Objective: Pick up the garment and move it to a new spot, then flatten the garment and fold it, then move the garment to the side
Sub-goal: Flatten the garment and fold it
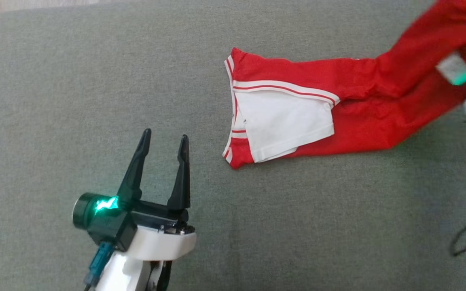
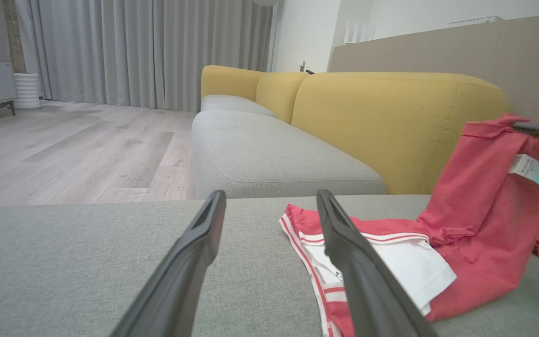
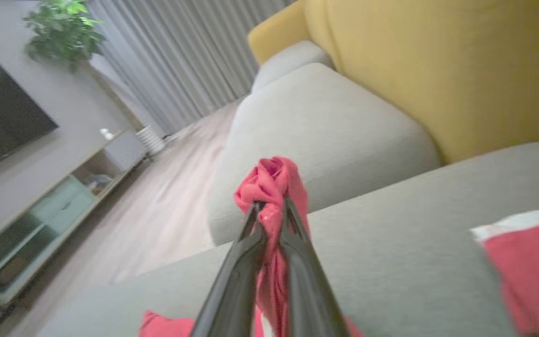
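Pinching the red garment (image 1: 358, 81), the right end effector (image 3: 269, 208) is nearly closed, the left end effector (image 1: 166, 139) wide and empty, the garment's lifted end blurred.

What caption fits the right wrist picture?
Right gripper shut on a bunch of the red garment over the grey sofa seat.
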